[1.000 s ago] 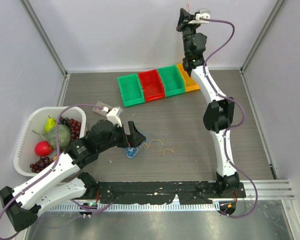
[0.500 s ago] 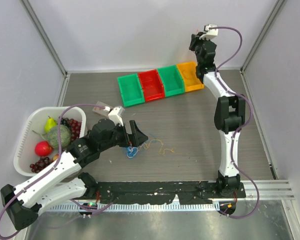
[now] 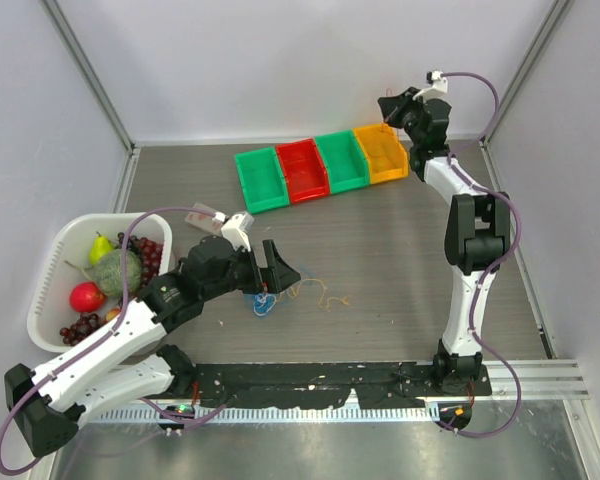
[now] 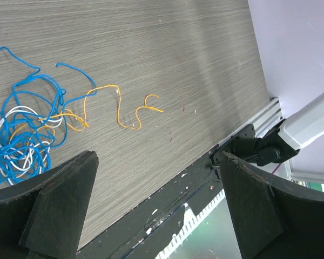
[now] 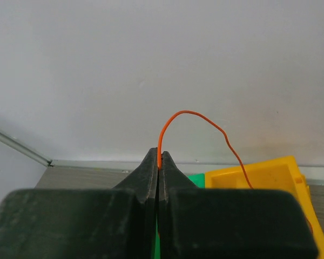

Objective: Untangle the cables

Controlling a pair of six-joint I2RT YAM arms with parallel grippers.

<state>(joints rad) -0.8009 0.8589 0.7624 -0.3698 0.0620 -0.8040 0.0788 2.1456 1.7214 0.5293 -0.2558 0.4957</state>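
Observation:
A tangle of thin cables lies on the table in front of my left gripper: a blue cable (image 4: 21, 145) coiled with a whitish one (image 4: 21, 114), and an orange-yellow cable (image 4: 119, 110) trailing right. In the top view the blue coil (image 3: 264, 305) and the orange-yellow cable (image 3: 315, 291) show mid-table. My left gripper (image 3: 278, 270) is open and empty, just above and left of the tangle. My right gripper (image 3: 392, 106) is high at the back, shut on a thin orange cable (image 5: 191, 116) that arcs down toward the yellow bin (image 5: 270, 186).
Coloured bins stand at the back: two green (image 3: 258, 179) (image 3: 340, 161), one red (image 3: 301, 170), one yellow (image 3: 383, 152). A white basket (image 3: 52, 262) of fruit sits at the left. A black rail (image 3: 310, 378) runs along the near edge.
My right arm has swung right and down over the yellow bin, holding the orange cable. My left gripper has crept slightly right toward the tangle.

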